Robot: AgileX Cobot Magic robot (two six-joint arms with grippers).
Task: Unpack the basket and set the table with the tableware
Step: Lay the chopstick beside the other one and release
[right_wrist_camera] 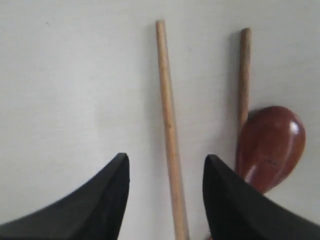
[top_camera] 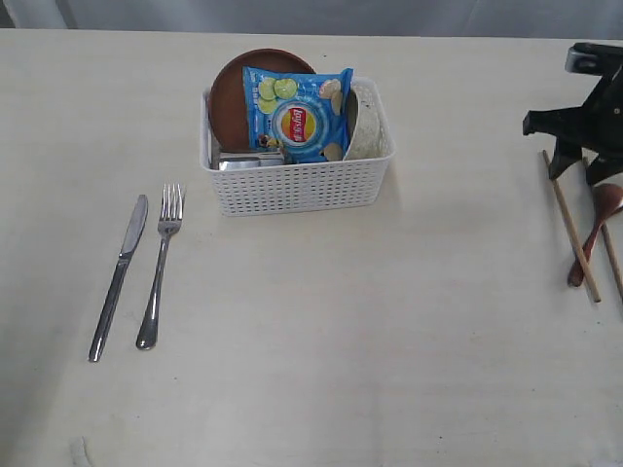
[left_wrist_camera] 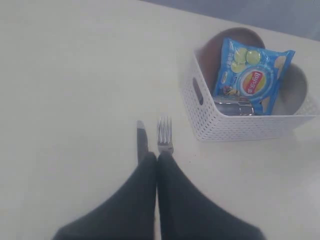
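Observation:
The white basket stands at the table's back centre, holding the brown plate, the off-white bowl, a steel cup and a blue chip bag. The knife and fork lie side by side on the left. At the right edge lie two chopsticks and the red-brown spoon. My right gripper is open just above them, one chopstick between its fingers, untouched, the spoon beside it. My left gripper is shut and empty, short of the knife and fork, which lie ahead of it.
The pale table runs wide in front of the basket. The right arm's black body stands over the far ends of the chopsticks. The second chopstick lies partly under the spoon. The table's far edge lies just behind the basket.

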